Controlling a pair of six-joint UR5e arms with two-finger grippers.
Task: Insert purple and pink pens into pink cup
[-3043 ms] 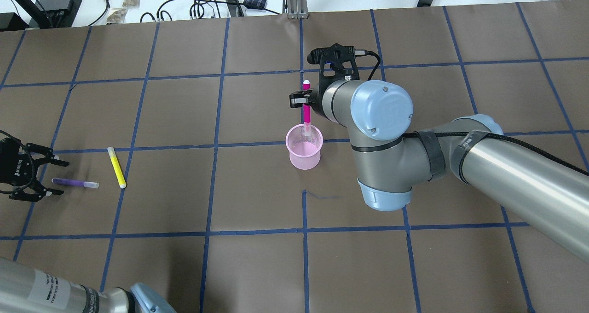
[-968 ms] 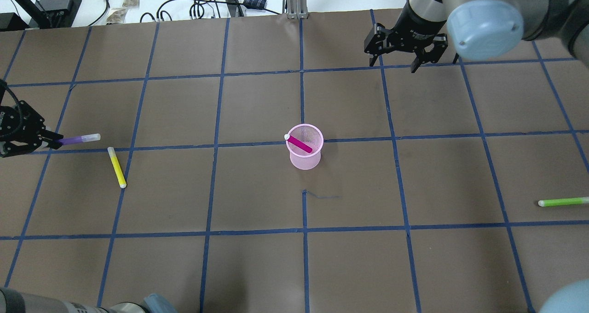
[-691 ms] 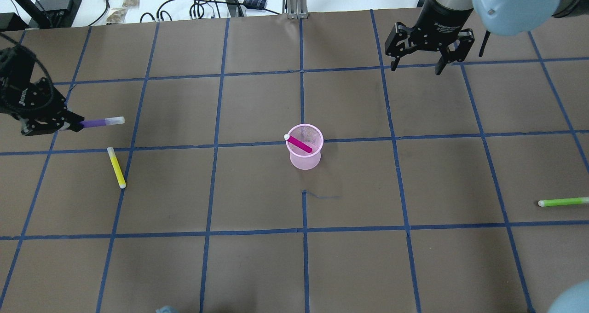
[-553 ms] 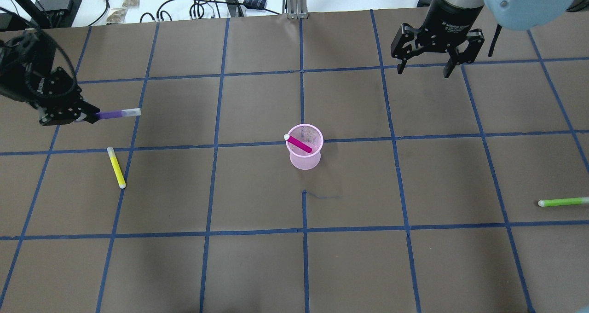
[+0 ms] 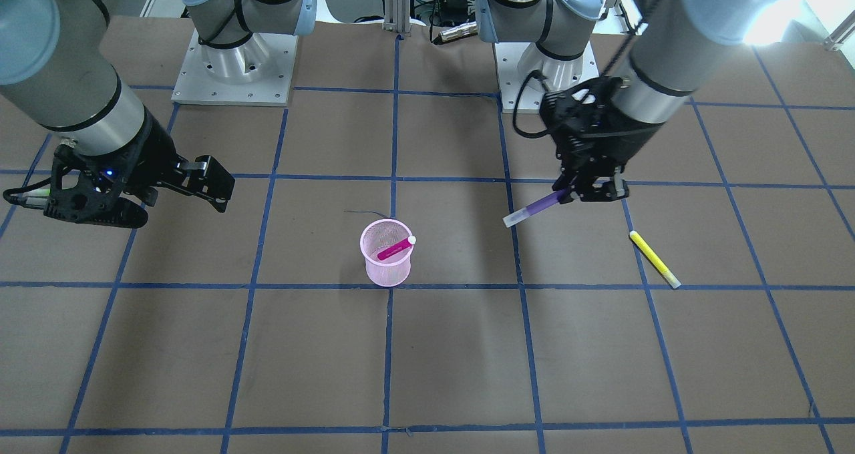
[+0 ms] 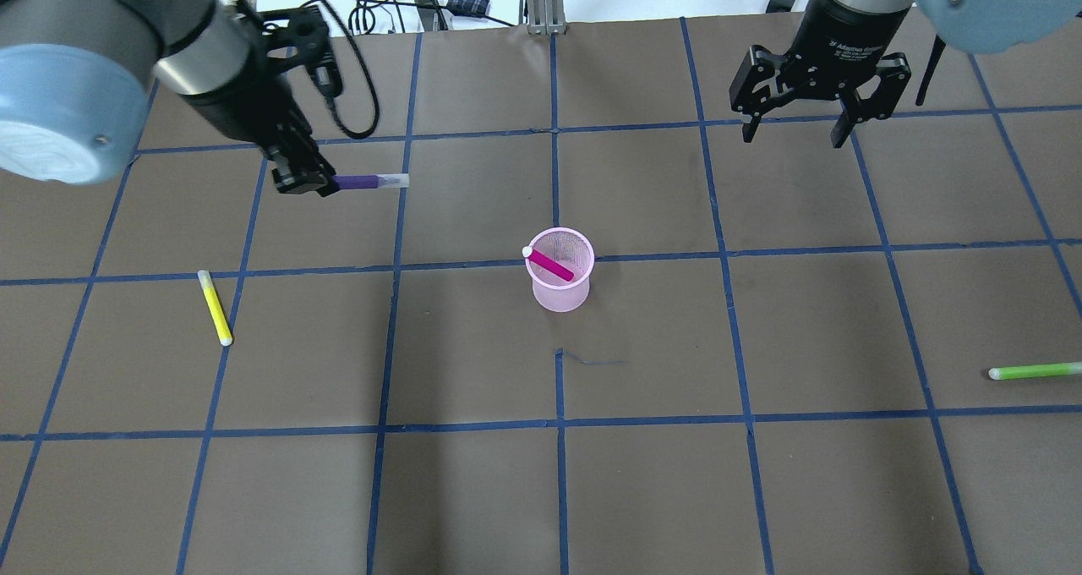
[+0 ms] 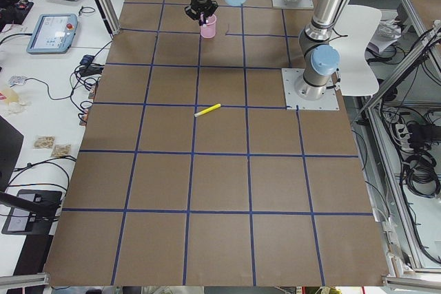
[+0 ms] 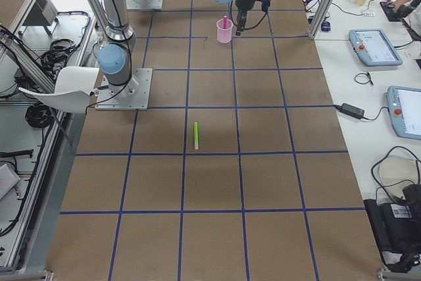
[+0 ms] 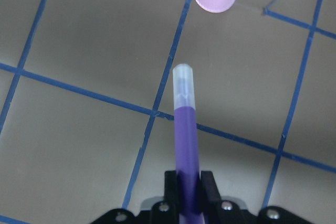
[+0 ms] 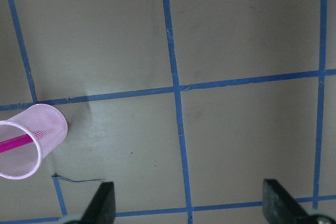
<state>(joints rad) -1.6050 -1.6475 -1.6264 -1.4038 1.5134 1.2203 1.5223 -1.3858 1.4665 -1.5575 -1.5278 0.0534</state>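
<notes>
A: Where do you find the purple pen [image 6: 368,182]?

B: You see it clamped by its barrel in the closed left gripper [image 6: 325,184]. It juts out level above the table, pale cap end free, well apart from the pink cup [image 6: 560,294].

A: And the rest?

B: You see the pink pen [image 6: 554,266] leaning inside that cup. The right gripper [image 6: 793,139] hangs spread wide, holding nothing.

The purple pen [image 9: 186,145] clamped in the left gripper [image 9: 189,181] is seen as smooth, faintly glossy plastic with a frosted translucent cap. Ahead of that claw, the pink cup [image 6: 559,294] is formed of fine see-through mesh, and a glossy pink pen [image 6: 551,266] is held in it. Beneath the claw, the table covering [image 6: 473,490] appears matt brown and paper-like, lined with blue tape.
</notes>
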